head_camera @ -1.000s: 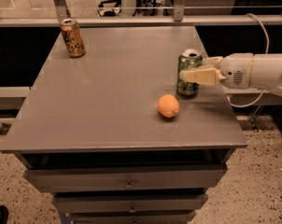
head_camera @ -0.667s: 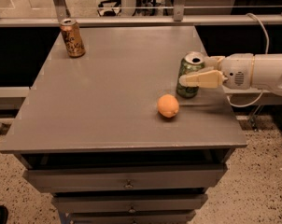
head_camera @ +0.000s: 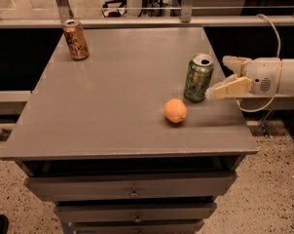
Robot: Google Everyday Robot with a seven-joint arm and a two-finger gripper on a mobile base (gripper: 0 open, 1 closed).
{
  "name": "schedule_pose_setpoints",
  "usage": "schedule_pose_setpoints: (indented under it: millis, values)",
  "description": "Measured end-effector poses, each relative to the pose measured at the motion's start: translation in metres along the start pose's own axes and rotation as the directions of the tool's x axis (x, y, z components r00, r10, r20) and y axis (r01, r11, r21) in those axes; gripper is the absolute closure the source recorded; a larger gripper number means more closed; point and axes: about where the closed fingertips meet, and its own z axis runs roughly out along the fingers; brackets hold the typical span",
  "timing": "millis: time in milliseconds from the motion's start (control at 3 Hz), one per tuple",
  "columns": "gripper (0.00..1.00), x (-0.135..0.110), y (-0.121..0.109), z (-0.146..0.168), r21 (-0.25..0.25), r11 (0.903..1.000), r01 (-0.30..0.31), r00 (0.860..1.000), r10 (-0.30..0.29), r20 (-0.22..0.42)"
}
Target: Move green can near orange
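The green can (head_camera: 199, 78) stands upright on the grey table (head_camera: 113, 106), near its right edge. The orange (head_camera: 175, 110) lies just in front of it and to its left, a small gap apart. My gripper (head_camera: 218, 77) reaches in from the right and is open. Its pale fingers (head_camera: 230, 88) sit just to the right of the can and hold nothing. The near fingertip ends close to the can's lower right side.
A brown-orange can (head_camera: 76, 39) stands at the table's far left corner. The table's right edge runs just under my gripper. A metal rail (head_camera: 137, 21) runs behind the table. Drawers (head_camera: 132, 189) sit below the front edge.
My gripper has opened wider by the green can and drawn back to the right. The can stays upright beside the orange.
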Motion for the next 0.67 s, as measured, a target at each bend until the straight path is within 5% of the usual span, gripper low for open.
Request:
schedule_pose_setpoints:
  millis: [333, 667]
  values:
    - [0.00, -0.0104, -0.0136, -0.0353, 0.067, 0.9961, 0.057, 0.998, -0.056, -0.005]
    - [0.00, -0.0106, -0.0136, -0.0350, 0.067, 0.9962, 0.057, 0.998, -0.056, -0.005]
